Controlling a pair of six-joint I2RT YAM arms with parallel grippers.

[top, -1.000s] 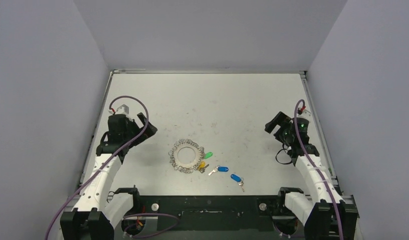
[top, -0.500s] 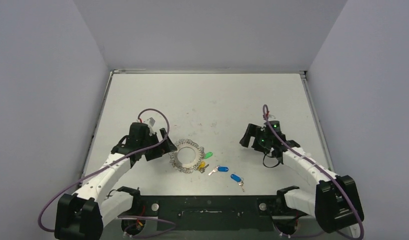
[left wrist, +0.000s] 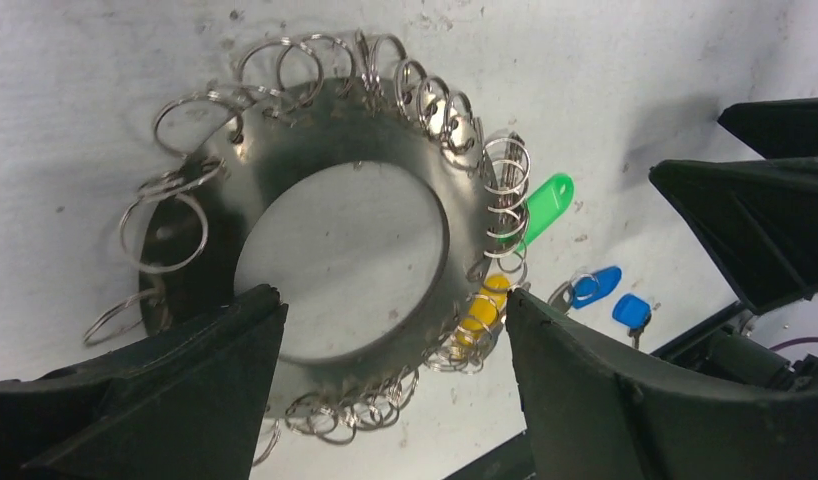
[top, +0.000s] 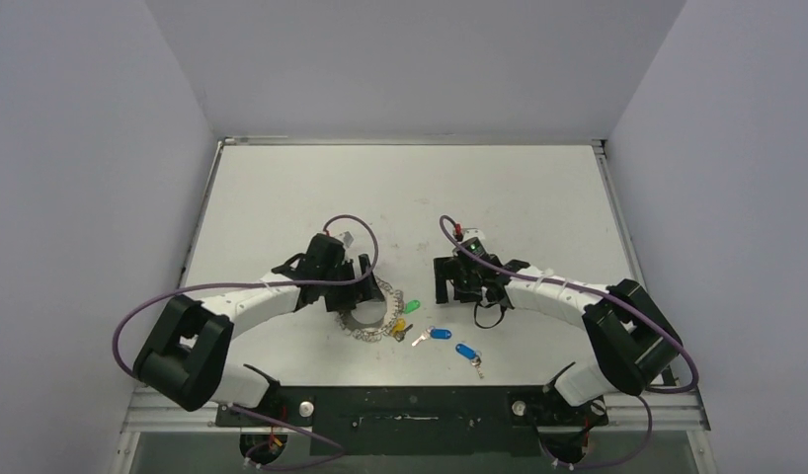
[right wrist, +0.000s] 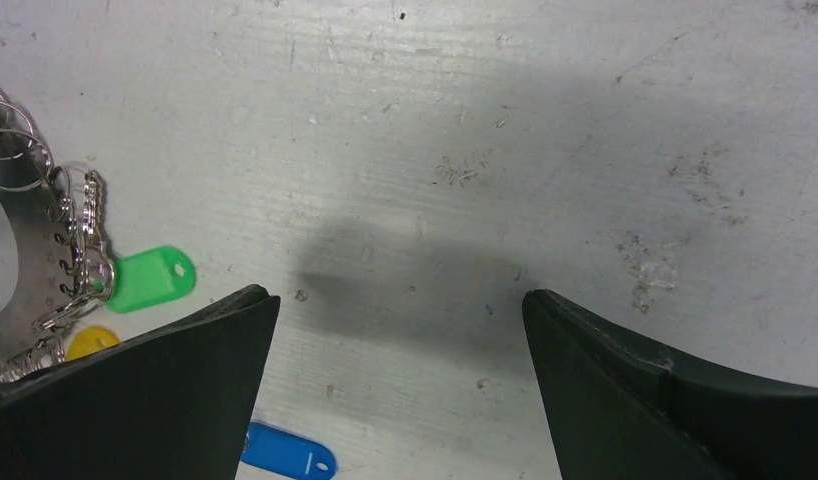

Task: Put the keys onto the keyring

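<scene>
The keyring (top: 373, 323) lies flat at the table's near centre, a wide silver ring (left wrist: 285, 140) edged with wire loops. My left gripper (top: 359, 294) hovers over it, open, its fingers (left wrist: 395, 295) over the ring's far side. The green-tagged key (top: 412, 306) (left wrist: 547, 195) and the yellow-tagged key (top: 397, 327) (left wrist: 477, 310) lie at the ring's right edge among the loops. Two blue-tagged keys (top: 440, 334) (top: 465, 351) lie loose to the right. My right gripper (top: 442, 282) (right wrist: 397, 295) is open over bare table, just right of the green tag (right wrist: 150, 278).
The grey table (top: 410, 197) is scuffed and walled on three sides. A black rail (top: 410, 405) with both arm bases runs along the near edge, close to the blue keys.
Both arms swung inward from the table's sides. The left gripper now sits over the keyring with its jaws a little narrower. The right gripper came beside the green key, still wide.
</scene>
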